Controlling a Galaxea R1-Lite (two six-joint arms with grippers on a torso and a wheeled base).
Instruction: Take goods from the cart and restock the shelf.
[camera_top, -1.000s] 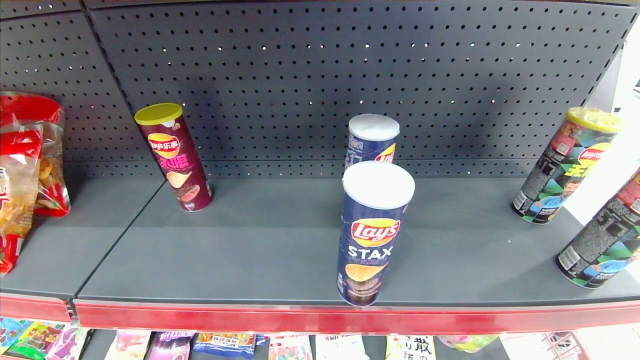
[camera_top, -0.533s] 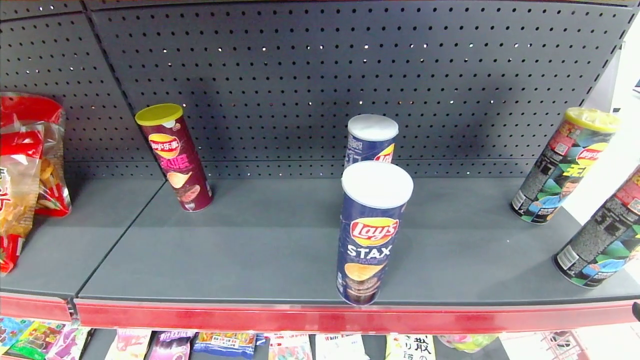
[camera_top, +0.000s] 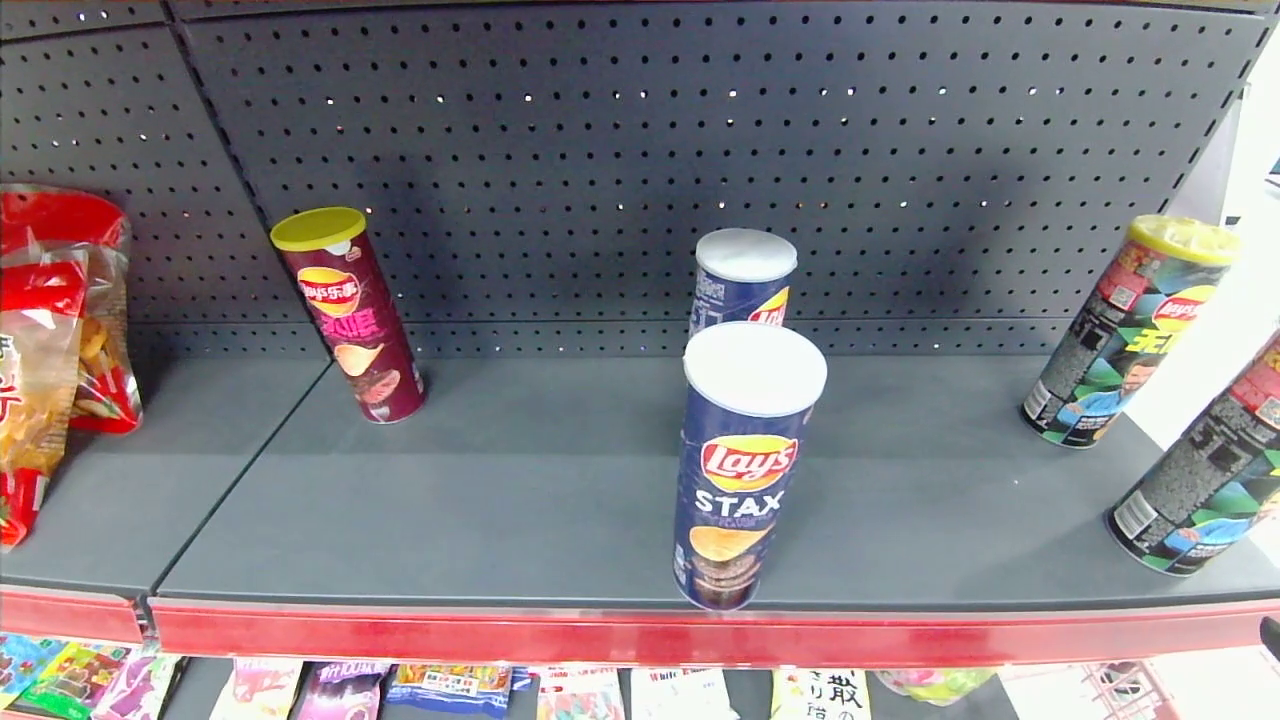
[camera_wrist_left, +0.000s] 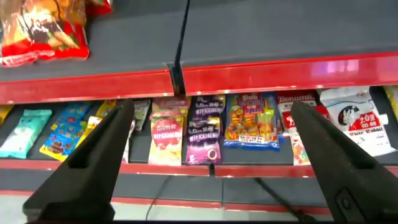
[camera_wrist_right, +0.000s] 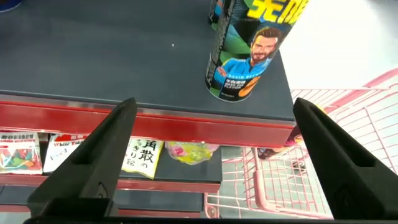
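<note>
Right gripper (camera_wrist_right: 214, 102) spread wide, empty. Just beyond it, a can with a green-and-black portrait label (camera_wrist_right: 249, 56) stands on the shelf (camera_wrist_right: 124, 56); pink cart (camera_wrist_right: 360, 143) beneath. Left gripper (camera_wrist_left: 211, 106) is likewise spread, facing candy packets (camera_wrist_left: 205, 130).

Bright even light, soft shadows on pegboard (camera_top: 420, 200), glare on red shelf edge (camera_wrist_left: 348, 65)

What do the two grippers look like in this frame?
The left gripper has two matte black fingers, broad at the base and tapering to blunt tips. One finger shows a small round recess near its base. The right gripper is the same build, with two plain black wedge-shaped fingers. No markings can be made out on either.
</note>
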